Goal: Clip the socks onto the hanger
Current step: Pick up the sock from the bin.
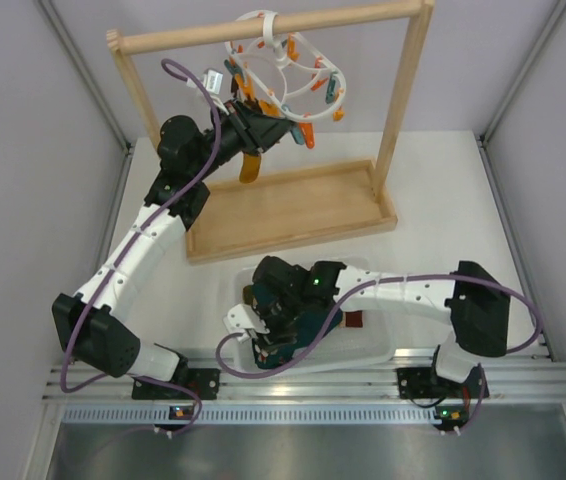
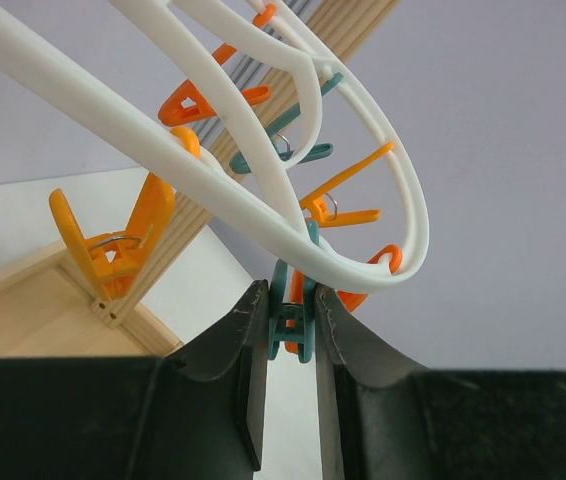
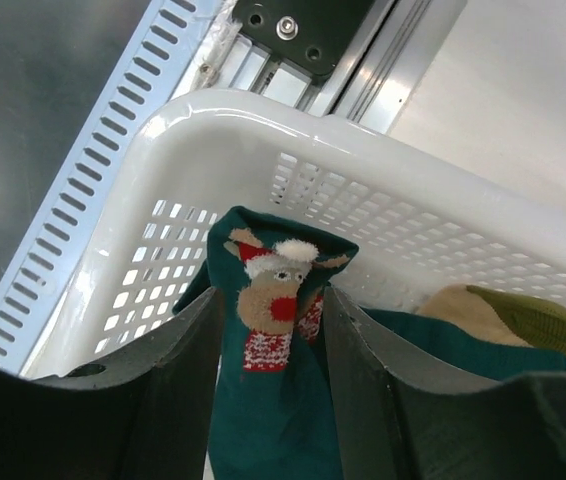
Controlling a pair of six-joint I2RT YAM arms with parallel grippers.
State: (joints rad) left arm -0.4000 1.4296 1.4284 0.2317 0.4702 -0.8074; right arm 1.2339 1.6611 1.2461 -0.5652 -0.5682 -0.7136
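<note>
Right tool (image 3: 271, 300) is part open over one teal sock (image 3: 263, 420); left tool (image 2: 290, 295) pinches one teal clip (image 2: 291, 328) on the hanger (image 2: 53, 85).

The teal sock (image 3: 273, 400) bears a brown face with a red nose and a white tuft. The second sock (image 3: 508, 318) is cream and olive. The basket (image 3: 263, 110) is white. The hanger (image 2: 163, 155) is white, with an orange clip (image 2: 113, 250) and a teal clip (image 2: 291, 320).

Arm ×2: left arm (image 1: 143, 245), right arm (image 1: 408, 290). Claw ×2: left claw (image 2: 290, 292), right claw (image 3: 273, 297). Hanger (image 2: 83, 108) ×1. Wooden frame (image 1: 293, 210) ×1. Basket (image 3: 263, 105) ×1. Teal sock (image 3: 273, 400) ×1 visible; olive-toed sock (image 3: 533, 320) ×1. Orange clip (image 2: 153, 215) ≥4, teal clip (image 2: 293, 325) ≥2.
</note>
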